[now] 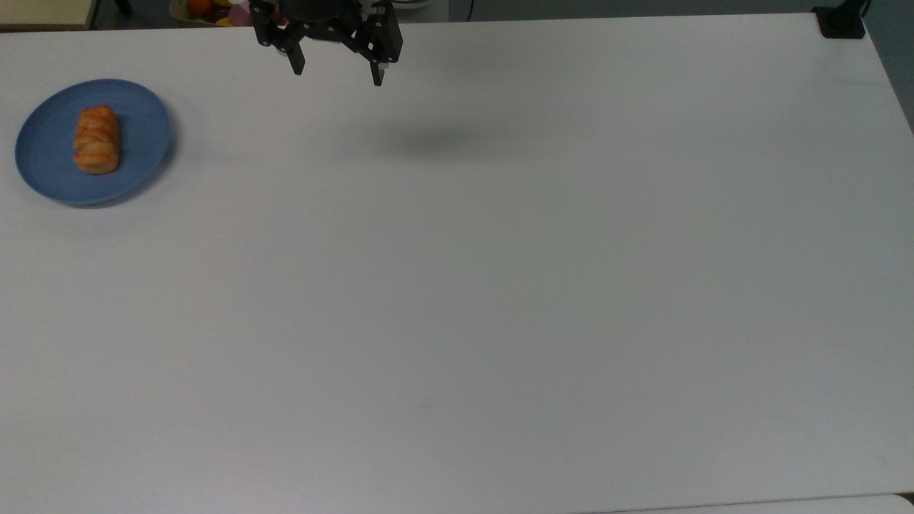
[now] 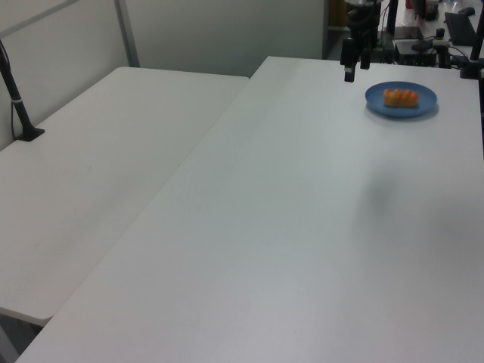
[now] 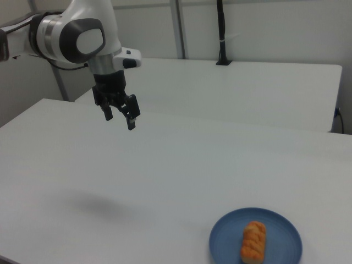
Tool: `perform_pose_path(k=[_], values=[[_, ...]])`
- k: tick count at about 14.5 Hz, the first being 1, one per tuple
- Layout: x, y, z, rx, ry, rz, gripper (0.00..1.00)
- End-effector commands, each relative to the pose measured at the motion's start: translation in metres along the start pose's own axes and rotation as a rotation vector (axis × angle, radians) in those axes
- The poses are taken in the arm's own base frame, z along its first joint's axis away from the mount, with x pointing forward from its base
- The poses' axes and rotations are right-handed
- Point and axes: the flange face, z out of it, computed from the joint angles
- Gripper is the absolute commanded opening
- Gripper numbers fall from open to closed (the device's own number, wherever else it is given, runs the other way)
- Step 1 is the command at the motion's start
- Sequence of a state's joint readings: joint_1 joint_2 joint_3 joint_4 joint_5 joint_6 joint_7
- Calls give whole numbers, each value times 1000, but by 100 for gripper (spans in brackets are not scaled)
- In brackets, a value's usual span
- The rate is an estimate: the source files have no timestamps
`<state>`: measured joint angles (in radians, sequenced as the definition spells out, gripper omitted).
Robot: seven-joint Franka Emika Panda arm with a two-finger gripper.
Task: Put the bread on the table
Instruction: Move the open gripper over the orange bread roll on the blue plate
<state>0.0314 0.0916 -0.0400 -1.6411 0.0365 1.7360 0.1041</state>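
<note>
The bread [image 1: 96,140], a small golden-orange braided loaf, lies on a round blue plate [image 1: 139,107] at the top view's far left. The same bread [image 2: 401,97] [image 3: 253,242] rests on the plate [image 2: 423,94] [image 3: 280,231] in both side views. My gripper [image 1: 338,72] [image 3: 120,120] [image 2: 352,69] hangs open and empty above the white table [image 1: 500,285], well to the right of the plate in the top view and high above the surface, with a soft shadow below it.
A second white table [image 2: 91,166] [image 3: 264,82] adjoins this one. A black post base [image 1: 841,25] stands at the top view's far right corner. Fruit-coloured items [image 1: 207,8] lie beyond the far edge.
</note>
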Motion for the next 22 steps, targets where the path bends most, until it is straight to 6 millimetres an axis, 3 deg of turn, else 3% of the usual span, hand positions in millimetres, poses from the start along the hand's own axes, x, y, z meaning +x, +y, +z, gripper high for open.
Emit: perform_pose_path(k=[1,8,10,15,18,22], values=[[-6,2,-7,-38,-5,0,100],[-6,1,-7,-38,-5,-7,100],[-3,14,-23,-36,25,7,100],[0,101,-35,-47,44,-17,100],[-7,166,-37,-55,44,-35,100],[-22,260,-19,-82,2,-91,100]])
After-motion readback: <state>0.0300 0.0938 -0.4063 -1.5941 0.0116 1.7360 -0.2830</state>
